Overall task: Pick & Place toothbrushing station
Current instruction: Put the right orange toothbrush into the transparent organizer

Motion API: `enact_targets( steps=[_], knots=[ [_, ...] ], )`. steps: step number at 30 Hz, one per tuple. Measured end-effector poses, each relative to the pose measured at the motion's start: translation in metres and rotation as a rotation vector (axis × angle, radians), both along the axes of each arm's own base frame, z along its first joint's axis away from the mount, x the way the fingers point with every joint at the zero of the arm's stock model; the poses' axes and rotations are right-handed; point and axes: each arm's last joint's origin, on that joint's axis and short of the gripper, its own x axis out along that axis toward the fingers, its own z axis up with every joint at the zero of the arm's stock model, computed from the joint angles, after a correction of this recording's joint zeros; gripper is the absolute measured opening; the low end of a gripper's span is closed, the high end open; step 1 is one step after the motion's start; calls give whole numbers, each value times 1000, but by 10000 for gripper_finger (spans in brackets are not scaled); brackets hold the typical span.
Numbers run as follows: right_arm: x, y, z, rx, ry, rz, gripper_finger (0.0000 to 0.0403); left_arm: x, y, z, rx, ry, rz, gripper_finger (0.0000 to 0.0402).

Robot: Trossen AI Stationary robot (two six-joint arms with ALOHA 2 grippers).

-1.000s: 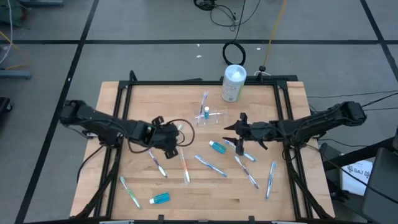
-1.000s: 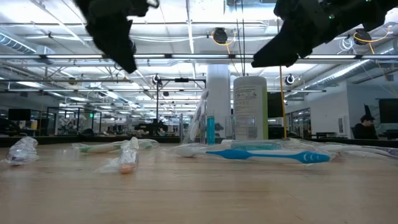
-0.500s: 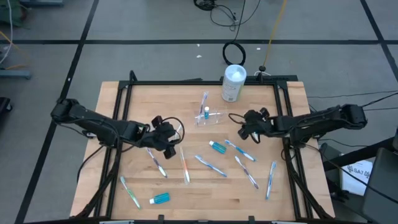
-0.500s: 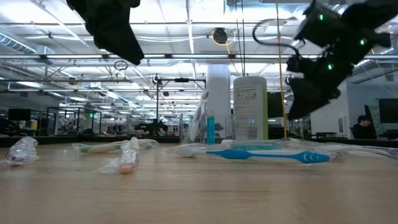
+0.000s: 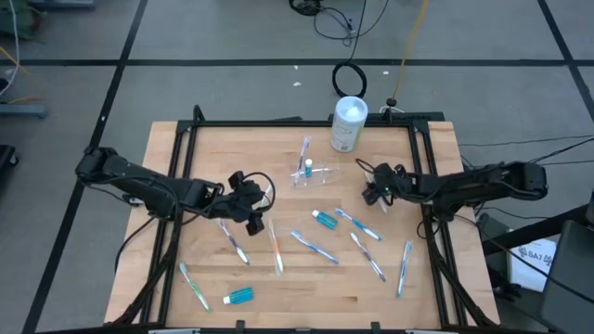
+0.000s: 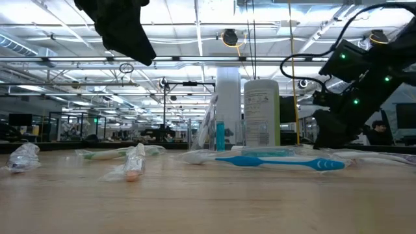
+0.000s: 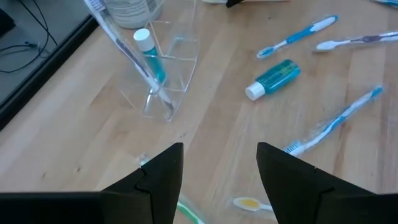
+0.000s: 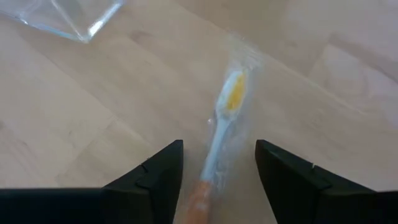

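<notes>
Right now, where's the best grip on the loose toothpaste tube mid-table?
Take the toothpaste tube mid-body, across its narrow width, coming straight down: it lies flat with both long sides clear. A blue toothbrush sits close to one end, so avoid that end.

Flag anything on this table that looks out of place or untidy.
Toothbrushes and two blue toothpaste tubes lie scattered at all angles across the wooden table, not stowed. Only the clear holder near the white canister has a brush and a tube standing in it. Nothing looks broken or spilled.
</notes>
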Motion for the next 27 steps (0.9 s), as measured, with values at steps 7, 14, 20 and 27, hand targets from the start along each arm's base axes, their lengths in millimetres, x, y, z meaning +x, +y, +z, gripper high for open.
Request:
enact_targets(
  steps=[7, 14, 20, 27],
  knots=[
    [-12, 0, -13, -30, 13, -4, 120, 0, 2, 0, 5, 3, 1, 212],
    [-9, -3, -10, -53, -30, 19, 32, 0, 3, 0, 42, -3, 26, 212],
    [1, -3, 1, -82, -171, 105, 10, 0, 3, 1, 64, 4, 17, 212],
    [8, -7, 32, -259, -395, 135, 7, 0, 2, 0, 45, -5, 32, 212]
  ],
)
